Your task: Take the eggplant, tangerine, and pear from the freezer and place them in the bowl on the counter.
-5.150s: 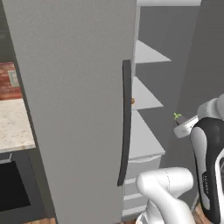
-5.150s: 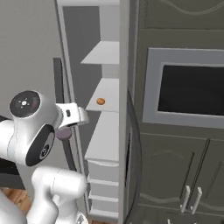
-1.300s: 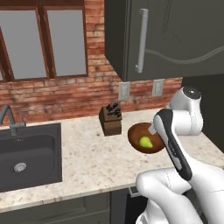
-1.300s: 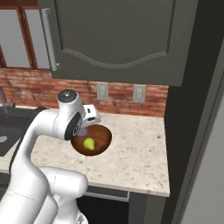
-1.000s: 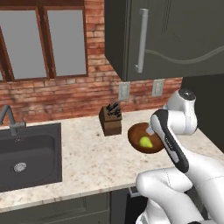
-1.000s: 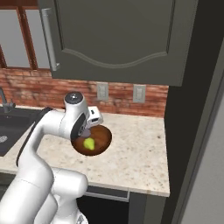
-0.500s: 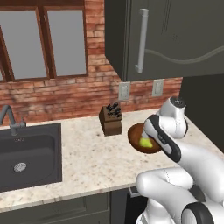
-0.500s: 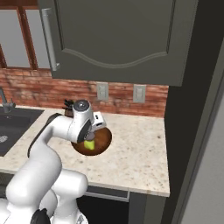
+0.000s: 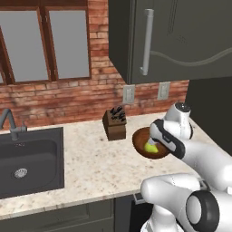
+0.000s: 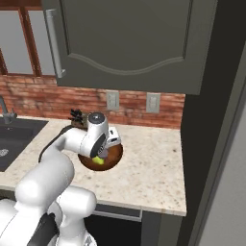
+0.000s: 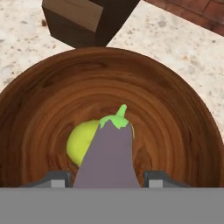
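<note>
1. While bent low over the counter, the arm points its gripper down into the bowl.
2. Fingers clamp the eggplant above the pear.

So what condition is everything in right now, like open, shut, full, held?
gripper: shut on the eggplant, over the bowl.
eggplant: held, stem cap pointing away from the hand.
pear: lying in the bowl.
bowl: upright on the counter.
wall cabinet: door shut.
</note>
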